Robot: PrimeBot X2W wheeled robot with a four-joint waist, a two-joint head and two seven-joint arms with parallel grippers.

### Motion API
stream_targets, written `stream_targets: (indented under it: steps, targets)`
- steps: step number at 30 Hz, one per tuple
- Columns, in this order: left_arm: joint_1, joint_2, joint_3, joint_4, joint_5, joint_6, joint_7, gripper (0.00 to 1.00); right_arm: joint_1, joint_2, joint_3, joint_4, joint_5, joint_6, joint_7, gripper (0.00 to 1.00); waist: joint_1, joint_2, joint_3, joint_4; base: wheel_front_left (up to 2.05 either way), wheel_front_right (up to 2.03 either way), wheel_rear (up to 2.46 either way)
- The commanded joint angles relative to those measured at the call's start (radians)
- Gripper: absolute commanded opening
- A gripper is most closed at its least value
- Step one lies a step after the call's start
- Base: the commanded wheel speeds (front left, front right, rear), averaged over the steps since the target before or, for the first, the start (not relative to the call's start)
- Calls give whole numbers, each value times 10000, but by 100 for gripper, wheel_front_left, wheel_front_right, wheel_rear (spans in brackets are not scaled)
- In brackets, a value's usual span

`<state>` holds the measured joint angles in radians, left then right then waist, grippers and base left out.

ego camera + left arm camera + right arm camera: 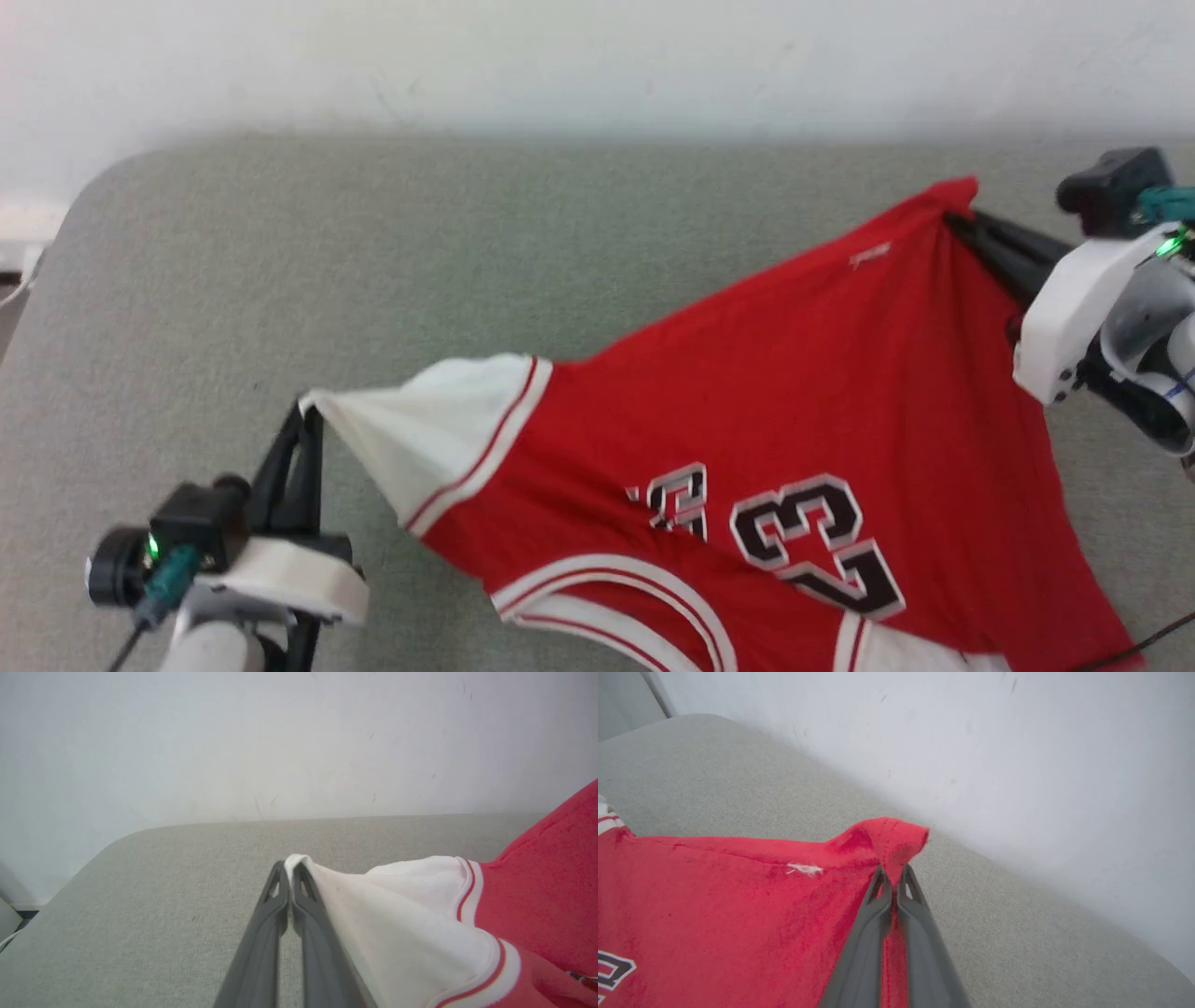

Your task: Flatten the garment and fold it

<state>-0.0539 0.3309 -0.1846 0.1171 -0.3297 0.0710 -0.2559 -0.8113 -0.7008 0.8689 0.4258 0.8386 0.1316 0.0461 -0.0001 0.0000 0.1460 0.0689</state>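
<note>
Garment (766,392) is stretched over the table (280,252), its long axis running from near-left toward the far-right corner. Left gripper (305,411) is clamped on the white sleeve tip (299,861), right gripper (957,217) on a red corner; spreading probably needs both pulling apart.

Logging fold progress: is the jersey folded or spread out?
Spread, not folded: the garment stretches between the left gripper, shut on its white sleeve, and the right gripper, shut on a red corner.
</note>
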Motion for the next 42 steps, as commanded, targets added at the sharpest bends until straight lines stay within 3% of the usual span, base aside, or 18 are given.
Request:
stream_targets:
  steps: [1, 7, 15, 22, 33, 42]
  targets:
    - [-359, 108, 98, -179, 102, -32, -47, 0, 122, 7, -204, -71, -117, -9, -261, 0, 1, 0, -442, -436, 0, 0, 0]
    - [-1849, 344, 146, -749, 323, -45, 101, 0, -7, 262, -1125, -301, -659, -9, -1069, 0, 1, 0, -654, -685, 0, 0, 0]
    - [-5019, 477, -143, -553, 762, -368, 409, 0, -572, 861, -2594, -456, -1805, -9, -1320, 0, 1, 0, -396, -958, 0, 0, 0]
    - [-8251, 447, -236, 259, 1043, -607, 558, 0, -1764, 1430, -3830, -550, -2516, -9, -1131, 0, 1, 0, 758, -1216, 0, 0, 0]
    - [-13700, 453, -333, 1932, 1617, -914, 469, 0, -5178, 2121, -5316, -294, -3828, -9, -856, 0, 1, 0, 3274, -1543, 0, 0, 0]
    - [-16605, 530, -377, 3297, 1902, -1118, 104, 0, -7610, 2305, -5671, 703, -4666, -9, -1047, 0, 1, 0, 4176, -1533, 0, 0, 0]
